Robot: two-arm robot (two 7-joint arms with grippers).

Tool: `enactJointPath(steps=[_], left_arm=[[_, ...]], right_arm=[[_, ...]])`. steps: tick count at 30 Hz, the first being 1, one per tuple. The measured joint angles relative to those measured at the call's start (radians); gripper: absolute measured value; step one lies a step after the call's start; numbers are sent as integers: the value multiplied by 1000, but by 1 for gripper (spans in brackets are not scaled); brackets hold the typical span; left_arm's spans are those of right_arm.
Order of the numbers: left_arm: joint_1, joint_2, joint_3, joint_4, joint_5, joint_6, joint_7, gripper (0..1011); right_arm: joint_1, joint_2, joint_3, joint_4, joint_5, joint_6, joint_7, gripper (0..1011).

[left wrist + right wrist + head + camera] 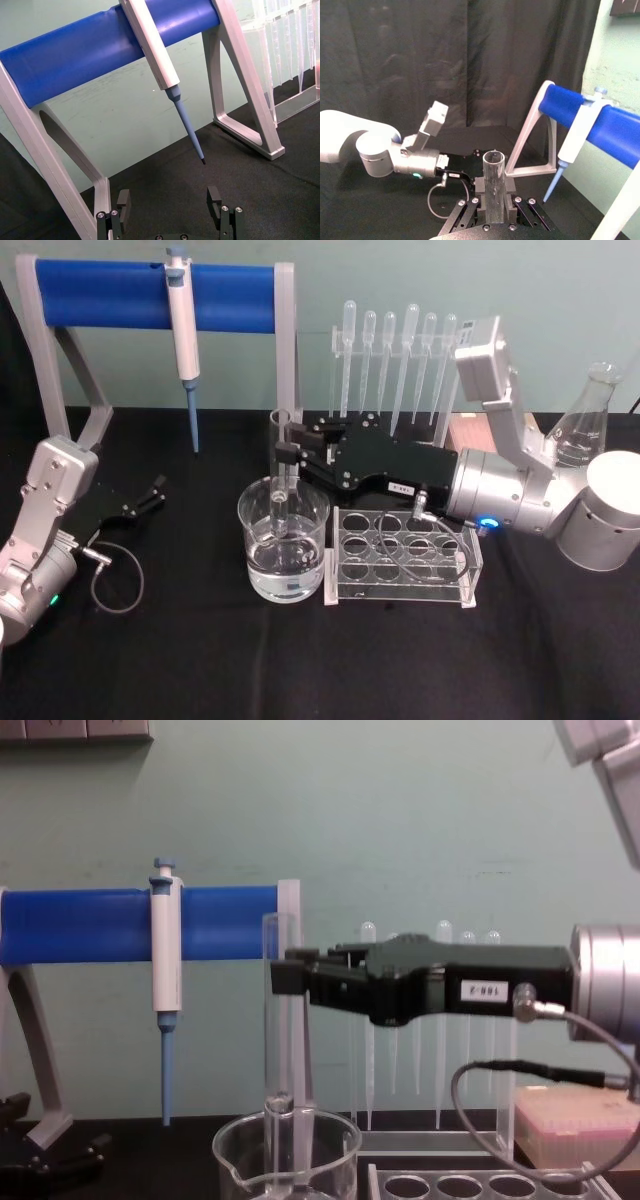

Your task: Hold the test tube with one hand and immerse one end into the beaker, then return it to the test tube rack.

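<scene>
My right gripper (286,445) is shut on the test tube (280,480), a long clear glass tube held upright by its upper part. The tube's lower end reaches down inside the beaker (315,560), a wide clear glass one with some clear liquid. From the chest, the test tube (278,1050) stands straight over the beaker (235,1160), with the right gripper (285,975) coming in from the right. In the right wrist view the tube's open rim (494,159) shows between the black fingers (510,191). My left gripper (155,492) rests open at the left, also seen as (169,200).
A clear tube rack (400,550) stands right beside the beaker. Behind are a blue-barred stand (150,285) with a hanging pipettor (182,330), a row of plastic pipettes (400,350) and a conical flask (585,425). A pink box (580,1120) sits at the right.
</scene>
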Motion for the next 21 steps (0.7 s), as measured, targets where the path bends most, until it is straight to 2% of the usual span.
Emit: enactJointPath(steps=[6, 21], left_arm=[[0, 0, 0, 0, 0, 0, 0, 1000], [0, 0, 0, 0, 0, 0, 0, 1000]], right_arm=[[-1, 34, 8, -63, 17, 27, -19, 226], [-1, 98, 42, -153, 87, 73, -52, 226]])
